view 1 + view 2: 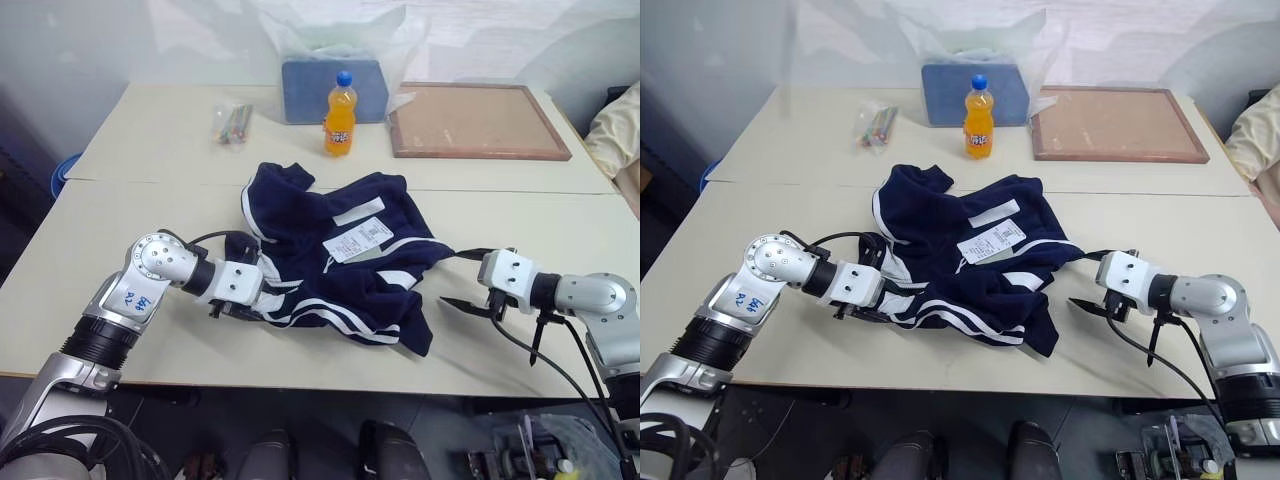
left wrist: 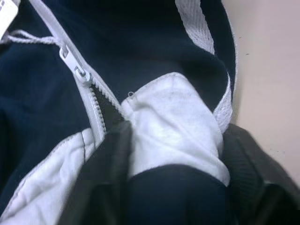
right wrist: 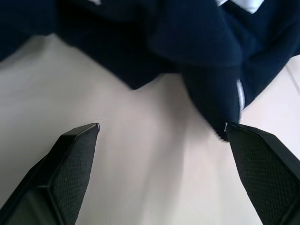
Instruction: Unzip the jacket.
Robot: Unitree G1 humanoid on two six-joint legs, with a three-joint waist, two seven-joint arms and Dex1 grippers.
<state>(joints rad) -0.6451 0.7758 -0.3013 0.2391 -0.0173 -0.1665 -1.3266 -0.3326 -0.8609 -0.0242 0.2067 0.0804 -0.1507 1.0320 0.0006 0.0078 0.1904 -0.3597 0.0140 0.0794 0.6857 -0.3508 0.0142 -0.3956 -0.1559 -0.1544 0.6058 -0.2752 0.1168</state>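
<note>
— Where's the jacket (image 1: 340,255), and why is it lying like that?

— Crumpled in the middle of the desk (image 1: 120,215), front side up, so the zipper (image 2: 86,91) is reachable. In my left wrist view the white zipper line runs past a white panel, with the slider (image 2: 75,68) near the upper part of the line and a cord (image 2: 28,38) on it.

— What's your left pincer (image 1: 232,305) doing?

— It sits at the jacket's near left edge, its jaws narrowed around a fold of white and navy cloth right beside the zipper. I judge that's to pin the fabric so the slider can be drawn against something steady.

— And the right?

— My right pincer (image 1: 478,305) hovers just off the jacket's right edge, jaws wide, nothing between them but bare desk; a dark corner of cloth lies close to one finger (image 3: 262,159). Likely poised to take the other side.

— Anything readable?

— A white paper tag (image 1: 357,238) lies on the jacket, printed, but too small to read. My left arm has a blue scrawl I can't make out. Behind stand an orange bottle (image 1: 340,114) with a blue cap, a blue pad (image 1: 305,90), a cork board (image 1: 475,120) and a small bag (image 1: 232,122).
</note>
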